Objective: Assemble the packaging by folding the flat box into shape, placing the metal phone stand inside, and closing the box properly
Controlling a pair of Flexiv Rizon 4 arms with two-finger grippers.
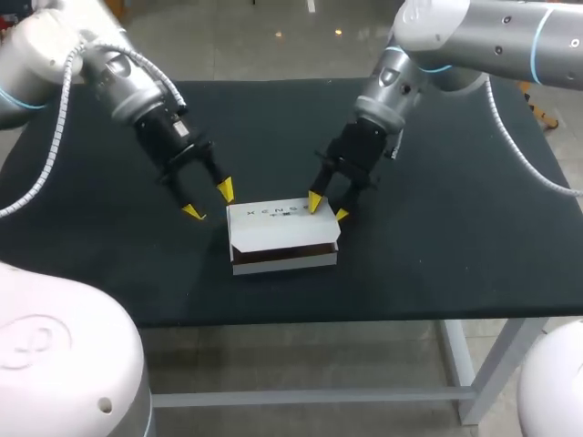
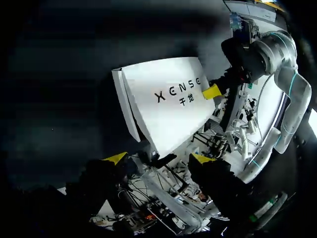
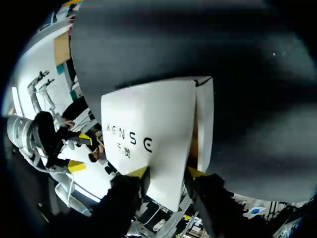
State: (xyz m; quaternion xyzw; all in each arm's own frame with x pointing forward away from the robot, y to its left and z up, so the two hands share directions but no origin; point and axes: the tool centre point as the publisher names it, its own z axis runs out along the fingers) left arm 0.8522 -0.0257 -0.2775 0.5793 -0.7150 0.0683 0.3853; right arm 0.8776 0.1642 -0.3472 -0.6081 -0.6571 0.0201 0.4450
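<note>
box (image 1: 287,260) closing is in hand: our right gripper (image 1: 328,208), fingers apart, rests on the lid (image 1: 273,223); our left gripper (image 1: 209,200), apart and empty, should press down next.

Table (image 1: 455,255): black matte top; pale grey metal leg (image 1: 483,373); grey crossbar (image 1: 319,396) under front edge.

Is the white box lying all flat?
No, the white box stands folded up into shape on the table, with a front wall showing under its top.
</note>
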